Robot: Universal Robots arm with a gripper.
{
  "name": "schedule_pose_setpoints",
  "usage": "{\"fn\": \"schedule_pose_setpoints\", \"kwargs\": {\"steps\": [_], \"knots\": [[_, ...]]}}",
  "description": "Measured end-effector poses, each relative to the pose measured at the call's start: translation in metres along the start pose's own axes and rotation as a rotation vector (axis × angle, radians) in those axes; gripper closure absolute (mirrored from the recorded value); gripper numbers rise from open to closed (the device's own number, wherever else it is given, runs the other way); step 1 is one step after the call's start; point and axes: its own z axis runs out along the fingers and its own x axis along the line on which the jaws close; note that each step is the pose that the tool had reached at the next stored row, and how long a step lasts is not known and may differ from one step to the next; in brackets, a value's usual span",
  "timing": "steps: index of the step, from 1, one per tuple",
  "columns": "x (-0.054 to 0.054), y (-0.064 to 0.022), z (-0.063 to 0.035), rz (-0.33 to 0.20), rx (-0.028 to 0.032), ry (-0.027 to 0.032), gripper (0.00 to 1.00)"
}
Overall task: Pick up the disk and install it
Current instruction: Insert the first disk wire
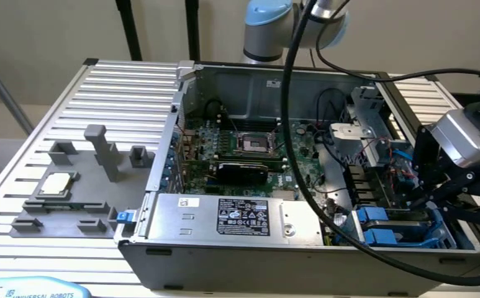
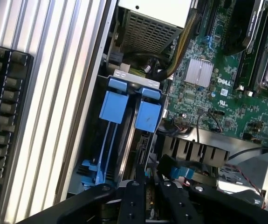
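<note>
The disk (image 2: 147, 114) stands on edge in the drive bay at the corner of the open computer case, its bright blue carrier tab facing up, beside a second blue carrier (image 2: 113, 100). In the exterior view the disk (image 1: 372, 214) sits at the case's near right, next to the grey power supply. My gripper (image 1: 434, 202) hangs over the bay from the exterior view's right. In the wrist view my gripper (image 2: 148, 179) has its black fingers (image 2: 134, 191) drawn close together on the far end of the disk's carrier rail. The part of the disk under the fingers is hidden.
The motherboard (image 2: 217, 93) and bundled cables (image 1: 306, 155) lie right beside the bay. The grey power supply box (image 1: 223, 217) fills the case's front. A grey fixture holding a small square chip (image 1: 55, 183) sits on the slatted table (image 1: 115, 81). A black keyboard (image 2: 3, 116) lies outside the case.
</note>
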Motion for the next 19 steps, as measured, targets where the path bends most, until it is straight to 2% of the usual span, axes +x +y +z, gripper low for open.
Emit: {"fn": "schedule_pose_setpoints", "kwargs": {"steps": [4, 7, 10, 13, 19], "knots": [[-0.0017, 0.0075, 0.0005, 0.005, 0.0008, -0.0003, 0.83], [-0.0018, 0.0078, 0.0004, 0.024, 0.0031, 0.0012, 0.83], [-0.0019, 0.0079, 0.0005, 0.056, 0.0066, 0.0054, 0.83], [-0.0019, 0.0079, 0.0004, 0.088, 0.0094, 0.0132, 0.83], [-0.0018, 0.0079, 0.0008, 0.146, 0.0128, 0.0365, 0.83]]}}
